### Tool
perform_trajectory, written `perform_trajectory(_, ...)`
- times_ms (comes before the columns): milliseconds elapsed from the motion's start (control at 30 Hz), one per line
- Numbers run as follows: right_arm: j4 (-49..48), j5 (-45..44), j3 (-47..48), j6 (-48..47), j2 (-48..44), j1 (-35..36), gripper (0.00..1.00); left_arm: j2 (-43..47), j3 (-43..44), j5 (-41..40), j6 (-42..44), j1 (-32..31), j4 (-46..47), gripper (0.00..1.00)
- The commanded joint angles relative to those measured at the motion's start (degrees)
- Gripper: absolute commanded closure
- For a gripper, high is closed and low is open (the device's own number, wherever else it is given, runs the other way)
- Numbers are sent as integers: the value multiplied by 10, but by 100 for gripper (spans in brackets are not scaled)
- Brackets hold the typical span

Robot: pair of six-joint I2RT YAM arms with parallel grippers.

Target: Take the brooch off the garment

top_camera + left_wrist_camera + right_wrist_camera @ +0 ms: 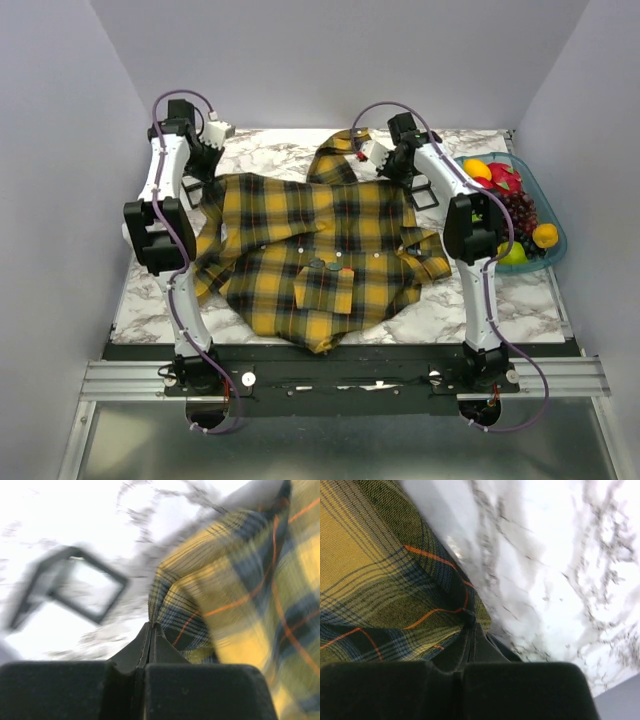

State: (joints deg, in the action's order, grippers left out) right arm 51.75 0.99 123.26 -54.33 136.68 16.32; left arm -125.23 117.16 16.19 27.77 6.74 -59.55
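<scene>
Overhead: yellow-and-navy plaid shirt lies spread front-up on the marble table, turned sideways with a sleeve toward the far wall, cloth bunched at both sides, one side hanging close to the near edge. Brooch, a small dull disc, sits on the shirt front just above the top edge of the chest pocket, roughly midway between the two arms; too small here to make out how it is fastened. Both arms reach to the far end of the shirt, well apart from the brooch. Left gripper: the wrist camera shows the two fingers pressed together with a peaked fold of plaid cloth pinched at their tips, at the shirt's left edge; bare marble lies beyond it. A black frame, square and blurred, lies flat on the marble just beside that fold. Right gripper: fingers likewise closed tight, nipping the dark edge of the cloth where an orange thread line runs into the tips; cloth fills the left of that view, marble the right. Overhead, this gripper sits at the shirt's far right corner. A second black frame lies on the table near the right arm's wrist. A teal tray of fruit stands at the table's right edge, apart from the shirt.
</scene>
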Motion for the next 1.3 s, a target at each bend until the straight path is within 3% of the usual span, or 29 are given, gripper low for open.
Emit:
perform_trajectory(0, -59, -39, 12, 49, -55, -16, 100, 62, 62, -85, 79, 3, -13, 100)
perform_trajectory(200, -132, -28, -31, 101, -138, -20, 100, 95, 85, -112, 98, -7, 15, 100)
perform_trajectory(467, -157, -26, -33, 117, -142, -20, 100, 167, -46, -136, 100, -22, 208, 100)
perform_trajectory(733, -152, -20, -23, 132, -160, -20, 100, 122, 63, -122, 74, -43, 125, 100)
perform_trajectory(867, -148, -14, -18, 163, -248, -20, 100, 237, 44, -96, 55, -43, 134, 100)
perform_trajectory(967, -166, -14, -25, 183, -331, -20, 100, 339, -3, -90, 34, -43, 197, 100)
perform_trajectory(1067, -186, -16, -56, 198, -411, -21, 100, 406, -27, -113, 6, -44, 248, 100)
perform_trajectory(1267, -194, -13, -116, 206, -536, -20, 100, 502, -58, -120, 30, -44, 247, 100)
